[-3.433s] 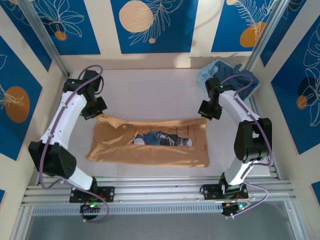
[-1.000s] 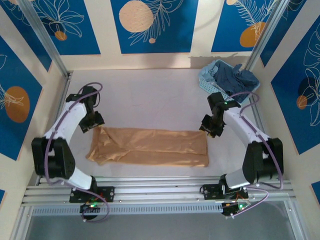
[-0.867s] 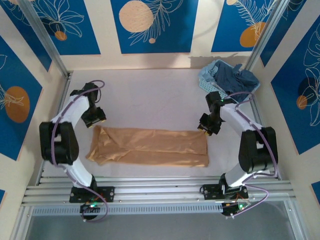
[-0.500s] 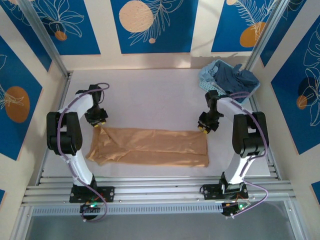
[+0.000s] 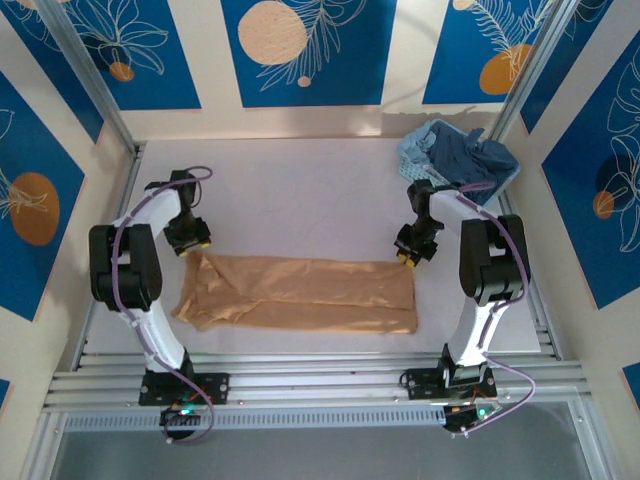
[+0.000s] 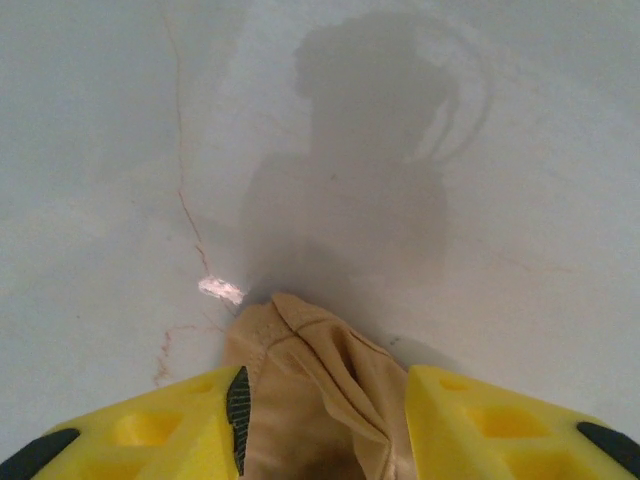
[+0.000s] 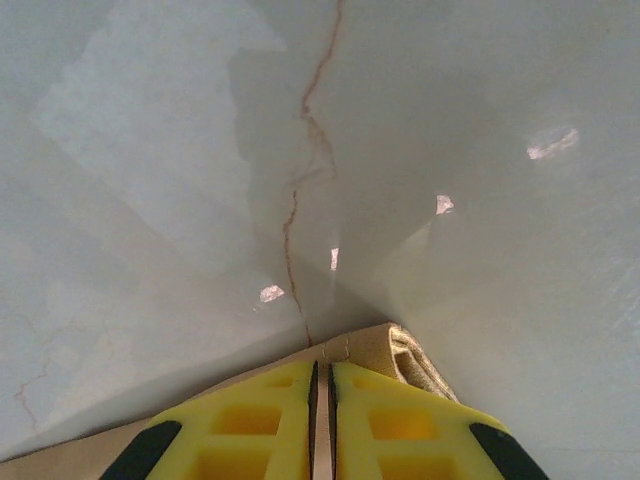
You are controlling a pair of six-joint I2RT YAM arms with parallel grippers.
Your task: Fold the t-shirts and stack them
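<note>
Top external view: the tan-orange t-shirt [image 5: 300, 293] is lying on the white table [image 5: 300, 185] as a long flat band, plain side up, between the two arms.
Left gripper [image 5: 195, 246]: it is standing at the band's far left corner; in the left wrist view its yellow fingers [image 6: 170, 430] are standing apart, with the bunched corner lying between them.
Right gripper [image 5: 406, 258]: it is sitting at the far right corner; its fingers [image 7: 250, 420] are standing almost together at the cloth edge, not yet pinching it.
Dark blue t-shirt [image 5: 465, 150]: it is lying crumpled in the light-blue basket [image 5: 408, 158] at the table's far right corner.
</note>
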